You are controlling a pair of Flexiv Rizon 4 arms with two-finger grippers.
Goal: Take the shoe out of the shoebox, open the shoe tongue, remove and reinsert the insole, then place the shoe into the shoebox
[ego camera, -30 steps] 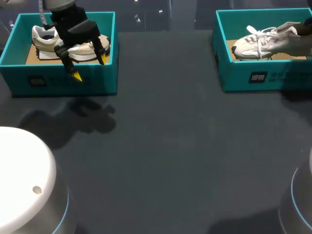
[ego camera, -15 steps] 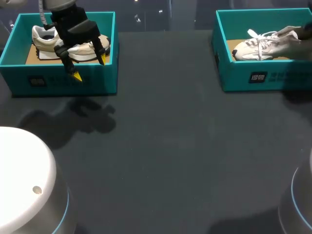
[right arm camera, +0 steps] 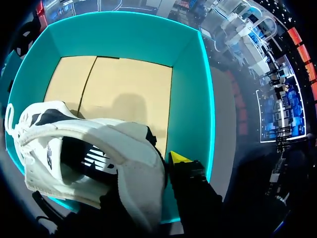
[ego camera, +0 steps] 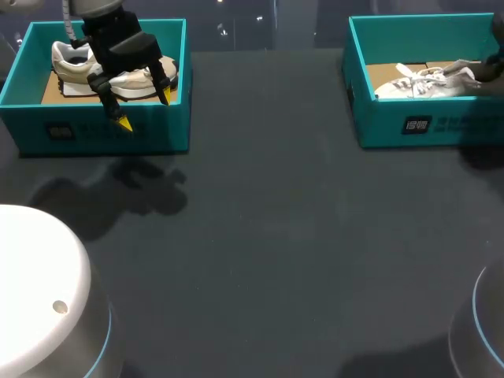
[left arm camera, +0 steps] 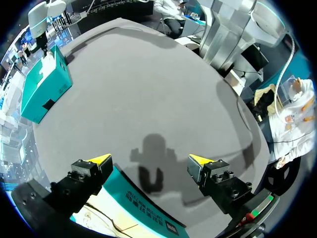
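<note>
A white shoe [ego camera: 421,82] lies low inside the teal shoebox [ego camera: 425,126] at the table's far right. My right gripper [right arm camera: 148,174] is shut on the shoe [right arm camera: 89,144] at its heel collar; one yellow fingertip [right arm camera: 178,157] shows outside the heel and the other is hidden inside. The shoe hangs over the box's cardboard floor [right arm camera: 124,89]. A second teal shoebox [ego camera: 102,134] at the far left holds a cream shoe [ego camera: 67,59]. My left gripper [ego camera: 146,110] hovers open above that box's front wall [left arm camera: 148,218], holding nothing.
Dark table surface [ego camera: 276,236] spreads between the two boxes. The robot's white base [ego camera: 39,283] bulges in at the near left, and a grey one [ego camera: 480,331] at the near right.
The right gripper has lowered the white shoe into the right box. The left arm has not moved.
</note>
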